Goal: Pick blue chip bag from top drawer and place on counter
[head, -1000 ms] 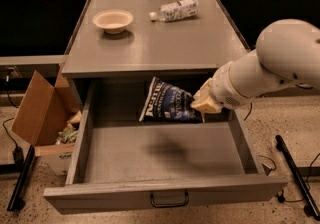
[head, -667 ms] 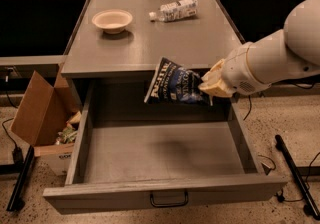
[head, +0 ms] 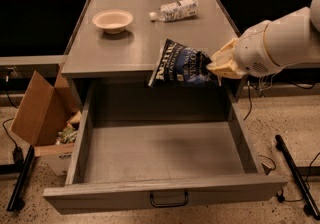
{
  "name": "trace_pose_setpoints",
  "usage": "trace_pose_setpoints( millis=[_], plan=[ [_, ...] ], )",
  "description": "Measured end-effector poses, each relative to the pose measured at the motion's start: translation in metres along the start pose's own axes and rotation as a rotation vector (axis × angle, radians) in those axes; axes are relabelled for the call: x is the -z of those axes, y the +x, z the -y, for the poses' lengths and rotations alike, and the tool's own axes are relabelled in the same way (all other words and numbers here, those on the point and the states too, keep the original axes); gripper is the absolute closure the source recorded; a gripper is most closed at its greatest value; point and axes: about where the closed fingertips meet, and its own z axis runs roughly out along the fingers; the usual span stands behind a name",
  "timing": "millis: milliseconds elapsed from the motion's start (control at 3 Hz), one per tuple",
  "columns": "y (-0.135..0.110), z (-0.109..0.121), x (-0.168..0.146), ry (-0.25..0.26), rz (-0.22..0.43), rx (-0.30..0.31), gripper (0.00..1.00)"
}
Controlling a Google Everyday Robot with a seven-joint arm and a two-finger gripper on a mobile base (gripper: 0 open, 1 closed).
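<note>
Camera view: tool (head: 219,66) grips bag (head: 179,66) above counter (head: 125,50).

the blue chip bag (head: 181,65), dark crumpled foil with white lettering, hangs tilted in the air at the front edge of the counter (head: 145,43), a flat grey top. the gripper (head: 219,66) pinches the bag's right end. below, the top drawer (head: 165,153), a deep grey box with tall walls and a black front handle (head: 169,199), stands pulled out.
</note>
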Motion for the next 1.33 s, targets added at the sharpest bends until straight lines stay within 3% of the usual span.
trace_pose_setpoints(
  millis=[333,667,1000,1333],
  plan=[
    [-0.009,0.024,0.009,0.040,0.042,-0.006,1.00],
    [-0.024,0.088,0.013,0.123,0.105,-0.026,1.00],
    [-0.029,0.131,0.003,0.160,0.151,-0.063,1.00],
    [-0.020,0.183,-0.026,0.179,0.160,-0.135,0.97]
  ],
)
